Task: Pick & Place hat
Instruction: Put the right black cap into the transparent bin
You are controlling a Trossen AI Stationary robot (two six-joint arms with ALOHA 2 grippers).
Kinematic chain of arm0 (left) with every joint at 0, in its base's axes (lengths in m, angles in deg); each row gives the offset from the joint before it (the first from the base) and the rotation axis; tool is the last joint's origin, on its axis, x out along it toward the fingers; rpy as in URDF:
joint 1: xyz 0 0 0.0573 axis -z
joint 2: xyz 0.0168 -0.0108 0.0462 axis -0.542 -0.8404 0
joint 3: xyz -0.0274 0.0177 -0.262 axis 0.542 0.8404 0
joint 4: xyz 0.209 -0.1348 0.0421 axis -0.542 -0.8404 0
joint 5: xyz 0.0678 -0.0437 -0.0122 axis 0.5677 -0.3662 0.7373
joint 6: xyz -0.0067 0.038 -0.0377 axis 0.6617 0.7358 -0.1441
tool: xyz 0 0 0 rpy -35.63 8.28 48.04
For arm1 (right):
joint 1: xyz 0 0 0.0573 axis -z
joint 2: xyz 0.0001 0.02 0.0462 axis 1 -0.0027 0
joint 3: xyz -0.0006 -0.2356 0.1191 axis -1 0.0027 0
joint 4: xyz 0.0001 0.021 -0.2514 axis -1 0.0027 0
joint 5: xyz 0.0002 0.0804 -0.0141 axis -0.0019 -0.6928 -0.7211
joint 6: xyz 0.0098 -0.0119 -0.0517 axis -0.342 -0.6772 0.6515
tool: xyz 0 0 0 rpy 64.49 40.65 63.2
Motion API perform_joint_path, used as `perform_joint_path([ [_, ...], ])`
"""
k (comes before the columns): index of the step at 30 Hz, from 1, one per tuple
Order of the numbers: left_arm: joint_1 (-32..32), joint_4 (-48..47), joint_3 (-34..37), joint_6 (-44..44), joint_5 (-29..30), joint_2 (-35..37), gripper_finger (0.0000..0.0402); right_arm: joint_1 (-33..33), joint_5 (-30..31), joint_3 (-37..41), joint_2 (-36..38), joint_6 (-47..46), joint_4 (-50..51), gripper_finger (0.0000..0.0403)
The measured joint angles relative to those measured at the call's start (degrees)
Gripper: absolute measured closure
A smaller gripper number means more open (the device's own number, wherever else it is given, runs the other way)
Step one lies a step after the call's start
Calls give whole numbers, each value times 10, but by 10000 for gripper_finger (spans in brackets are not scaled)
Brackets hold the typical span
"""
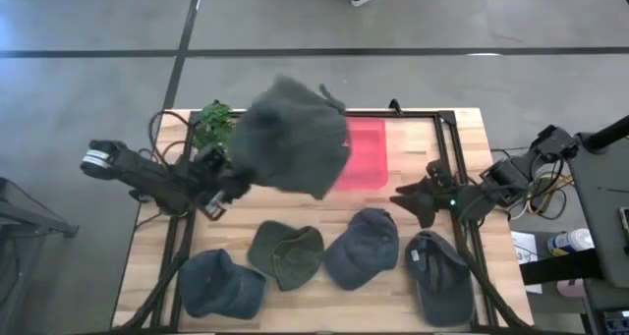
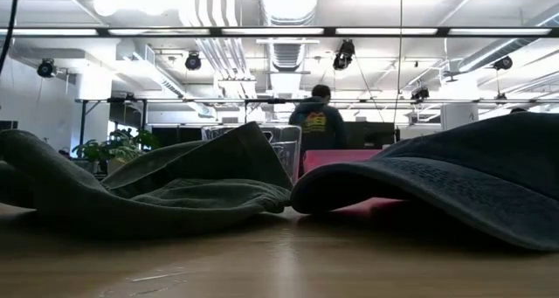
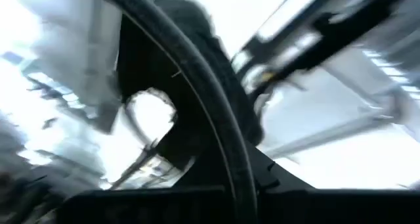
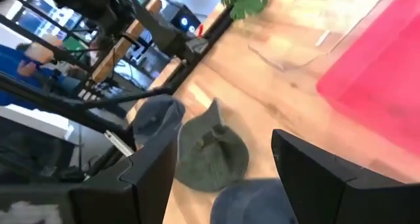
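A grey-green hat hangs in the air above the back of the surface, lifted high toward the overhead camera so that it looks large and hides part of the red tray beneath it. The left pincer is closed on the hat's edge, at the side nearest the left arm, and the cloth droops from that grip. The left wrist view is filled by dark blurred shapes and does not help to place it.

Judging from this, the pick is done and the place is not: the hat is off the surface and over or near the tray, but not yet set down. Whether the tray is the target I cannot tell for certain, as a clear bin also stands just left of it.

Four more hats lie in a row along the front of the surface: a blue cap, an olive hat, a second blue cap and a dark cap at the right end. All sit apart from the tray, so most of the work seems left.

The right pincer moves high above the surface just beside the tray's right side, jaws wide and empty. A small green plant stands at the back left corner. A person stands far off in the room.
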Motion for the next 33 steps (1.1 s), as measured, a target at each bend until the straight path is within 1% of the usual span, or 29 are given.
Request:
perform_joint_path([
  [1,0,-23,3,5,-25,7,395,3,3,-8,1,8,-2,161],
  [2,4,-61,3,21,1,13,395,6,3,-16,2,16,-2,161],
  [3,20,-120,-3,44,80,20,395,9,1,-24,2,23,-1,161],
  [4,43,-208,-18,93,161,28,395,12,-4,-34,2,30,-1,161],
  [6,78,-441,-73,229,261,42,395,16,-22,-56,-1,43,15,161],
  [7,91,-557,-112,269,313,40,395,19,-27,-68,-1,44,35,161],
  [10,121,-848,-233,324,469,1,395,23,-28,-107,-1,10,124,166],
  [11,125,-925,-268,357,517,-19,395,26,-28,-120,0,-6,158,169],
  [13,129,-1054,-323,453,620,-65,395,35,-28,-140,-2,-54,225,173],
  [15,127,-1158,-352,571,719,-110,395,49,-28,-152,-3,-110,271,177],
  [16,122,-1200,-357,630,752,-128,395,57,-29,-153,-4,-133,284,178],
  [17,115,-1236,-358,684,770,-144,395,66,-30,-154,-4,-147,287,179],
  [18,110,-1269,-356,721,773,-158,395,77,-31,-153,-4,-156,285,179],
  [19,106,-1295,-352,738,768,-168,395,91,-33,-152,-4,-160,282,179],
  [21,105,-1303,-336,751,762,-183,395,124,-47,-150,-5,-158,276,179],
  [23,109,-1291,-320,752,761,-193,395,164,-73,-147,-7,-143,268,179],
  [26,123,-1229,-289,768,747,-197,396,235,-143,-136,-11,-81,221,179],
  [29,141,-1152,-264,805,732,-197,396,313,-192,-131,-30,-22,179,179],
  [31,154,-1114,-252,822,725,-197,396,370,-217,-132,-53,25,175,181],
  [33,166,-1103,-246,829,722,-198,396,427,-251,-132,-80,72,175,185],
])
